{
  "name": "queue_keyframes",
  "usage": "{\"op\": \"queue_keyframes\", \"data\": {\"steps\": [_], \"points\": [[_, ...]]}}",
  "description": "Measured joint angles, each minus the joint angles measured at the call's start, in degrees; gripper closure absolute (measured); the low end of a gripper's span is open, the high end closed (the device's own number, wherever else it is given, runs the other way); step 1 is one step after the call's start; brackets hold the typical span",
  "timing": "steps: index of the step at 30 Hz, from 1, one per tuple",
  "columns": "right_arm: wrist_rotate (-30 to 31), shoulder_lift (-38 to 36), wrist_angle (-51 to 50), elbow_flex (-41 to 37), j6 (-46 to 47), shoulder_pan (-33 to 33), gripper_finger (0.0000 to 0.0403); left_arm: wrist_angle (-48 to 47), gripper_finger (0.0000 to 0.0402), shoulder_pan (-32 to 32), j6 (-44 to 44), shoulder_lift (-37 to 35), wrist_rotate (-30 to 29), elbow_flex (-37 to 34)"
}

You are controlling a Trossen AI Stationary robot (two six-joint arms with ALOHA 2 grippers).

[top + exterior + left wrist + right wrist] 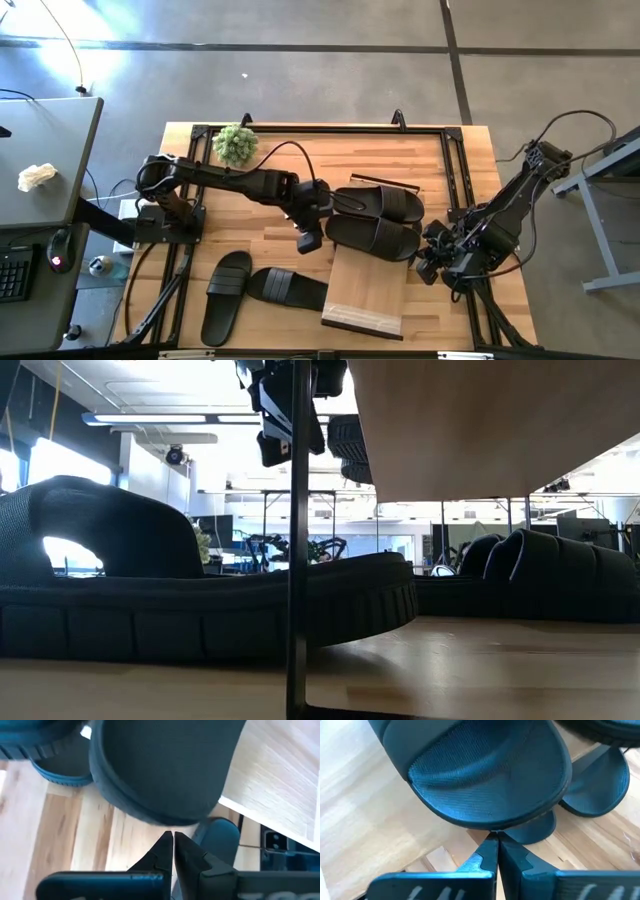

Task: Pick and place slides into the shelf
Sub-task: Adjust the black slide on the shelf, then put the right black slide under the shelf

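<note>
One black slide (pixel 375 237) lies crosswise at the far end of the light-wood shelf (pixel 365 290), between both grippers. My left gripper (pixel 173 836) is shut at the slide's left end (pixel 160 775). My right gripper (pixel 495 836) is shut at its right end (pixel 490 785). A second slide (pixel 388 203) lies just beyond the first. Two more slides (pixel 225 295) (pixel 288 288) rest sole-down on the table left of the shelf. My left gripper has its shut fingertips (pixel 167 840) against the rounded rim of the slide's left end (pixel 167 822), coming steeply down from the table's left. Nothing shows between the fingers. My right gripper meets the rim of the opposite end (pixel 492 829) with shut fingertips (pixel 490 842), from the table's right.
A small green plant (pixel 236 144) stands near the table's far left. A dark frame (pixel 455 170) runs along the table's edges. In the low view a thin dark shelf leg (pixel 297 560) stands close to the camera, with the plank's underside (pixel 500 420) overhead.
</note>
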Motion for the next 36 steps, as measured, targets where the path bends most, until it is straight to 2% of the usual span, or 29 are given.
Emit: {"op": "queue_keyframes", "data": {"steps": [6,11,15,21,29,33,36], "points": [[-5.78,-1.26,0.08,0.47,0.02,0.74,0.0403,-6.04,0.0396,0.04,0.74,-0.64,5.76,0.0],[-7.16,-2.78,-5.93,6.69,-0.11,2.92,0.0403,-17.15,0.0396,0.03,0.91,-3.49,8.88,0.05],[-6.11,-4.2,-14.3,13.59,-0.13,4.47,0.0403,-27.75,0.0396,0.02,-2.18,-6.97,8.91,0.06],[0.2,-7.12,-23.89,19.77,-3.09,5.76,0.0403,-36.02,0.0396,-0.15,-15.05,-10.37,7.08,0.04],[5.26,-11.95,-28.07,18.48,-9.58,5.75,0.0403,-41.23,0.0396,-5.68,-25.38,-12.26,-3.59,-0.37],[5.81,-13.36,-27.87,16.49,-9.37,5.75,0.0403,-39.79,0.0396,-8.77,-31.45,-14.73,-4.01,-3.59],[5.18,-13.55,-26.12,15.13,-8.72,5.75,0.0403,-32.72,0.0396,-11.16,-35.86,-18.56,-2.11,-9.02]]}}
